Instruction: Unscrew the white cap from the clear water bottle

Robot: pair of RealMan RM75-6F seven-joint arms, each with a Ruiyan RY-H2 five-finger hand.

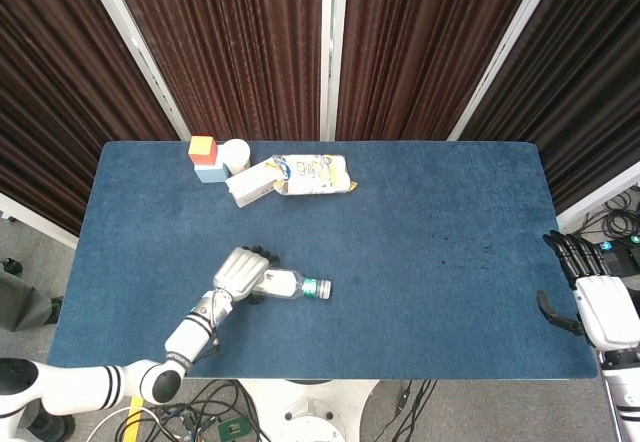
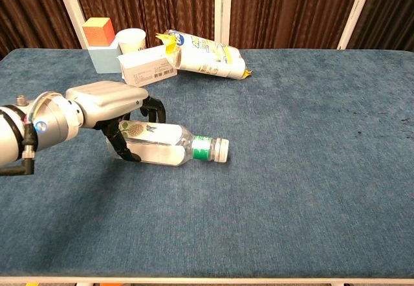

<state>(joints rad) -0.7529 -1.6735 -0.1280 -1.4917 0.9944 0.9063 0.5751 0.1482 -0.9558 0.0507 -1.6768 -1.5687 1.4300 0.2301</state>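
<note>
Bottle (image 2: 165,147) lies on its side near the middle of the table (image 2: 310,189), white cap (image 2: 221,149) pointing toward the robot's right. The left hand (image 2: 113,105) wraps its fingers around the bottle's base end, likely to pick it up, leaving the cap bare. The right hand (image 1: 598,302) waits at the table's edge, fingers apart, holding nothing.
</note>
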